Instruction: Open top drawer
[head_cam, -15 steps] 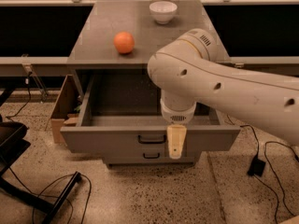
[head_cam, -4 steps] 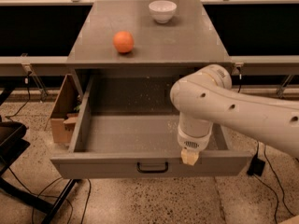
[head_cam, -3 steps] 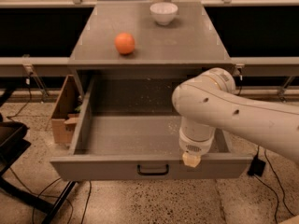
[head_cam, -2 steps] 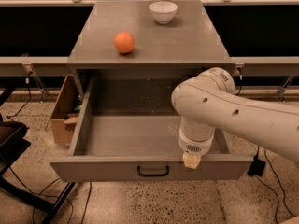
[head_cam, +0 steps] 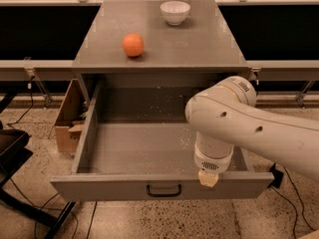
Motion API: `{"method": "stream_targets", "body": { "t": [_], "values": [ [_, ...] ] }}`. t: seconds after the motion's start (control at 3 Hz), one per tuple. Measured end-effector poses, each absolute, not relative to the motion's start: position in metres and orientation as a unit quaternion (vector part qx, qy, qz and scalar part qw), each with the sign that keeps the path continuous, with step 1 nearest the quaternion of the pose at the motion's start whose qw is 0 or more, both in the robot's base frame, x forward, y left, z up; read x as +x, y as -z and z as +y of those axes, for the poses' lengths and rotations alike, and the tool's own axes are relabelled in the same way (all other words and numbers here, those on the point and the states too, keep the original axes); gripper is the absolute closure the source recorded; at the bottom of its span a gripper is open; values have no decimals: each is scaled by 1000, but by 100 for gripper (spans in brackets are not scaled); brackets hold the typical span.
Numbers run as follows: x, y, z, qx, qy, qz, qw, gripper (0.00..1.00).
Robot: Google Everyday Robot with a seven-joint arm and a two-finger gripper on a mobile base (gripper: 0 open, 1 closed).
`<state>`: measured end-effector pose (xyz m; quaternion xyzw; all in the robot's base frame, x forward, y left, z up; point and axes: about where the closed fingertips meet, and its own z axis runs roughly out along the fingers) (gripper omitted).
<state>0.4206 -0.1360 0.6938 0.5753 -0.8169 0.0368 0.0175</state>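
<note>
The gripper sits low over the front wall of the top drawer, just right of the drawer's black handle. Whether it is spread or pressed together I cannot tell, since the thick white arm comes down on it from above.

Five seconds ago the drawer front is only part-way out, with the shorter fronts below it showing. Over the last second or so it barely creeps further, and it now stands pulled well out toward the camera. Its deep speckled floor is open to view and those lower fronts are hidden behind it. My reading is that the opening is as good as done, and what is left is for the gripper to let go and lift clear (if it grips anything at all).

Counting from the drawer's front outward:
- One gripper.
- One handle.
- One open drawer.
- One cardboard box just beside the drawer's left wall.
- One orange on the cabinet top above and behind the drawer.
- One white bowl, the farthest from the drawer, at the back of that top.
</note>
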Motion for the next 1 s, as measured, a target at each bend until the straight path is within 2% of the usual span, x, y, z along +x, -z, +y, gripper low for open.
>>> {"method": "stream_targets", "body": {
  "t": [0.67,1.0],
  "values": [
    [398,-704,-144,577,-46,-815,23,100],
    [398,-704,-144,577,-46,-815,23,74]
  ]
}}
